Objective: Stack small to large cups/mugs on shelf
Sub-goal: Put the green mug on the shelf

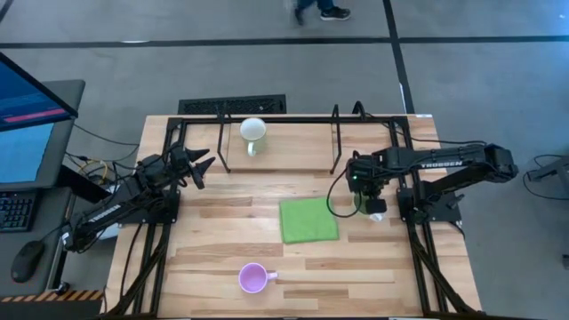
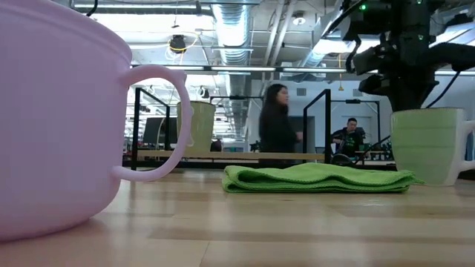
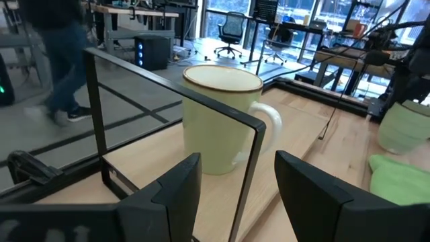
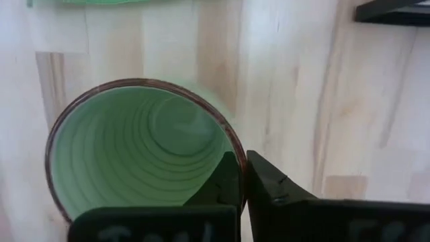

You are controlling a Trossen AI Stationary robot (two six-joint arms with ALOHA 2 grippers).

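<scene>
- Right hand (image 4: 243, 176) hangs straight down over the pale green ribbed mug with a dark rim line (image 4: 138, 151), which stands on the light slatted wooden counter (image 1: 391, 258) just right of the flat green folded cloth (image 1: 308, 220). Its two dark fingers are clenched on the mug's rim wall, one inside and one outside, as the right wrist view shows.
- In the high view that mug is almost wholly hidden under the right hand; only a pale sliver shows. The low view gives its body and part of the handle, cut off at the picture's edge.
- Left hand (image 3: 235, 185) hovers at the left end of the low light-wood shelf with thin black wire uprights (image 1: 293, 142), fingers apart and grasping nothing. A black wire upright stands between the fingers and the mug beyond.
- Pale green mug with a thin brown rim (image 1: 253, 132) stands upright on the shelf board, left of middle, handle toward the counter's front. Part of its side is crossed by the wire frame in the left wrist view.
- Light purple-pink handled mug (image 1: 253, 278) stands alone near the counter's front edge, well apart from the others. It fills the low view's left side, cut off at top and left.
- Behind the counter, a person (image 2: 277, 133) stands and another sits farther off; only feet show at the high view's top.
</scene>
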